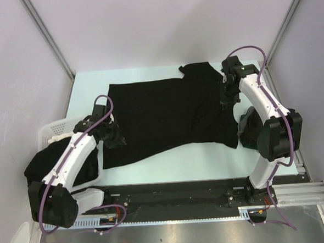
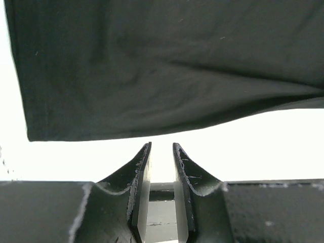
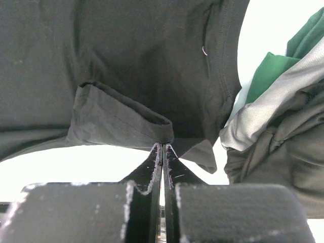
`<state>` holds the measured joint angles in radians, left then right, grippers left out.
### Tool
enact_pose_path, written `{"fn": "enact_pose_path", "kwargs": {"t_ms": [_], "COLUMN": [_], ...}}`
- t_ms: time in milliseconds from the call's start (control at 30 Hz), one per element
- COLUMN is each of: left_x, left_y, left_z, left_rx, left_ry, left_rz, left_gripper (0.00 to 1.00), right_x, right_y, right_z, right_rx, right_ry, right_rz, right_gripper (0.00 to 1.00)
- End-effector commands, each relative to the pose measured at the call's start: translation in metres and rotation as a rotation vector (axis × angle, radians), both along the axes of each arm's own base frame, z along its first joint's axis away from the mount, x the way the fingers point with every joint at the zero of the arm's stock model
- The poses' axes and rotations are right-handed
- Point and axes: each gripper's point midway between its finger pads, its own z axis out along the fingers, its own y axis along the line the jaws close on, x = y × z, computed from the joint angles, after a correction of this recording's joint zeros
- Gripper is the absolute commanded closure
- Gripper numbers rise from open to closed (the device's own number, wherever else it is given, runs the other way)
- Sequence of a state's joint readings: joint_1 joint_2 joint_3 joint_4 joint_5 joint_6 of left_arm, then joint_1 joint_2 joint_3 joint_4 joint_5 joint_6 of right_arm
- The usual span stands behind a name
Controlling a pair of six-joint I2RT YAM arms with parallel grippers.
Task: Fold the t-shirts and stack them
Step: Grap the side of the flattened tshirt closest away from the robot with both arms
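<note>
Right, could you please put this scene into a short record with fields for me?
Shirt: black t-shirt spread on the table, one sleeve lifted
Left gripper: open, empty, just short of the shirt's hem
Right gripper: shut, pinching the sleeve's edge
Basket: white basket at the table's left edge, dark cloth heaped at its near end
Other: green and grey cloth pile right of the shirt

Light is bright and even, yet the table (image 2: 263,147) glares white (blown out) in wrist views.
</note>
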<state>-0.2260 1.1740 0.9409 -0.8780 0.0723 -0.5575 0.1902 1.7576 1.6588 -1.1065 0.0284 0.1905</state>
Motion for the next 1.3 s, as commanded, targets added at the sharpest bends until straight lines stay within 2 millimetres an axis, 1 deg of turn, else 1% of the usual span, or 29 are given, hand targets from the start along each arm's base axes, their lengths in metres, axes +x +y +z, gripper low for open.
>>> {"fn": "enact_pose_path", "kwargs": {"t_ms": [0,67,100,200,267,300,333,367,467,600,933,1100,1267], "left_x": [-0.008,-0.01,-0.012,-0.017,-0.02,-0.023,-0.025,-0.028,-0.03,-0.032,-0.042,-0.05,-0.053], "left_y": [0.006,0.005,0.009,0.015,0.019,0.027,0.03,0.035,0.045,0.045,0.043,0.048,0.051], "left_z": [-0.009,-0.01,-0.013,-0.018,-0.021,-0.022,-0.026,-0.026,-0.03,-0.039,-0.055,-0.064,-0.069], "left_rx": [0.049,0.053,0.088,0.133,0.161,0.205,0.23,0.26,0.347,0.38,0.428,0.502,0.579], "left_ry": [0.031,0.045,0.059,0.09,0.113,0.13,0.16,0.182,0.226,0.274,0.354,0.414,0.438], "left_rz": [0.048,0.047,0.054,0.066,0.084,0.1,0.112,0.117,0.121,0.112,0.103,0.069,0.008], "left_gripper": [0.73,0.73,0.73,0.72,0.73,0.73,0.73,0.74,0.75,0.76,0.77,0.77,0.75], "right_x": [0.004,0.006,0.008,0.013,0.015,0.014,0.014,0.014,0.01,0.006,0.004,0.001,0.003], "right_y": [-0.012,-0.026,-0.03,-0.038,-0.036,-0.035,-0.03,-0.028,-0.022,-0.014,-0.008,-0.006,-0.004], "right_z": [0.006,0.001,0.0,0.001,0.0,-0.002,-0.003,-0.005,-0.011,-0.018,-0.022,-0.025,-0.025], "right_rx": [-0.028,-0.036,-0.03,0.01,0.029,0.028,0.055,0.063,0.082,0.102,0.123,0.131,0.147], "right_ry": [-0.038,-0.03,-0.027,-0.028,-0.024,-0.019,-0.012,-0.013,0.001,0.02,0.033,0.044,0.042], "right_rz": [-0.042,-0.083,-0.095,-0.128,-0.128,-0.125,-0.112,-0.108,-0.092,-0.075,-0.059,-0.055,-0.052], "right_gripper": [1.0,1.0,1.0,1.0,1.0,1.0,1.0,1.0,1.0,1.0,1.0,1.0,1.0]}}
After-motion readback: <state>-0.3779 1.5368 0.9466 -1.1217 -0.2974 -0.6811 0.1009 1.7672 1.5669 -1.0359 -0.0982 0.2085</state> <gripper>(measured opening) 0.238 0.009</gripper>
